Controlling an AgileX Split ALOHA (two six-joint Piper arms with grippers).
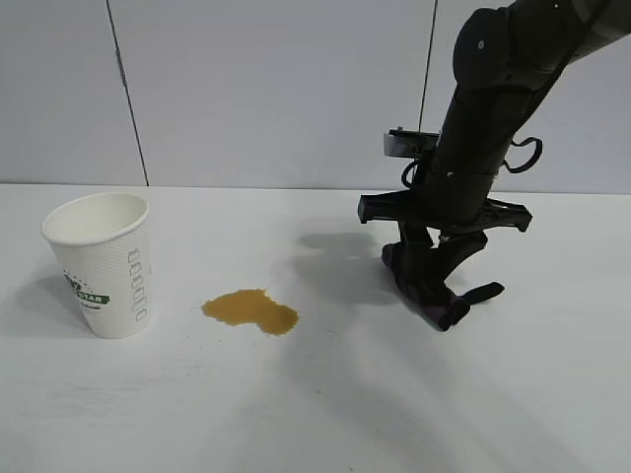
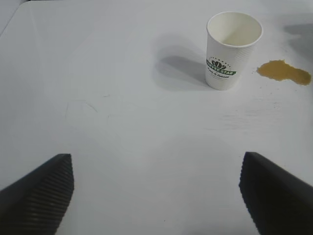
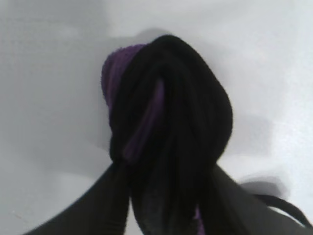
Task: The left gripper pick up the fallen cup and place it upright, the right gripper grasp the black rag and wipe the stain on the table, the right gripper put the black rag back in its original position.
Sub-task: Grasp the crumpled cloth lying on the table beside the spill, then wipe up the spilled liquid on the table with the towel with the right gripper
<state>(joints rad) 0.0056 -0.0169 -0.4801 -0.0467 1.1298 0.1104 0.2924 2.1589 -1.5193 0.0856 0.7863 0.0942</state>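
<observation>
We see the cup (image 1: 102, 264) standing upright on the table (image 1: 325, 414), mouth up and long axis vertical, toward the left of the exterior view. Its logo faces partly away from that camera, and the column of printed boxes runs down its side. In the left wrist view the cup (image 2: 231, 49) shows its logo squarely, with the stain (image 2: 284, 72) just beside it but not touching.

The stain (image 1: 251, 310) is a flat amber puddle stretched roughly sideways across the exterior view, lying between the cup and the rag (image 1: 432, 284).

The right gripper (image 1: 434, 286) points steeply down at the table to the right of the stain. Its fingers are pinched on the rag, which is bunched between them; from the right wrist the rag (image 3: 168, 127) bulges out past the fingers (image 3: 98, 205) as a rounded black wad with purple showing on one side and in a fold. A thin tail of the rag sticks out to the right in the exterior view, lying low over the table. The rag rests on the table.

The left gripper (image 2: 156, 193) hangs above bare table well short of the cup, its two fingers spread wide with nothing between them.
</observation>
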